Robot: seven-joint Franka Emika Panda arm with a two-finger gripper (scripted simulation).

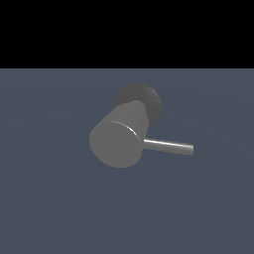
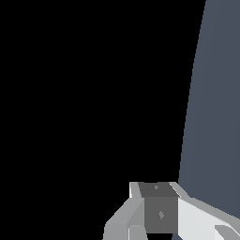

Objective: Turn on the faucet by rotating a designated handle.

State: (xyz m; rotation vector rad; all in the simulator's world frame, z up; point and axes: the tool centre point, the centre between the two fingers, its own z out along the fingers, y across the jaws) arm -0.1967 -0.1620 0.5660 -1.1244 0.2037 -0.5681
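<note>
Exterior view, left to right: faucet sits near the middle of the blue-grey floor, a thick matte grey cylinder tilted toward the camera with its flat round face showing. Behind it, touching its far end, is the darker rough-textured round base. The handle, a thin shiny silver-grey rod, sticks out of the cylinder's side toward the exterior view's right, sloping very slightly downward in the picture; its free end is bare, nothing touching it. No arm or claw appears in this view.

Wrist view: mostly black; a slanted strip of the same blue-grey floor fills one side. Only part of the gripper shows at the frame edge: white glossy body panels around a dark grey block. Fingertips are cut off by the frame, so cannot tell whether the claw is apart or together. Faucet and handle are not visible here
</note>
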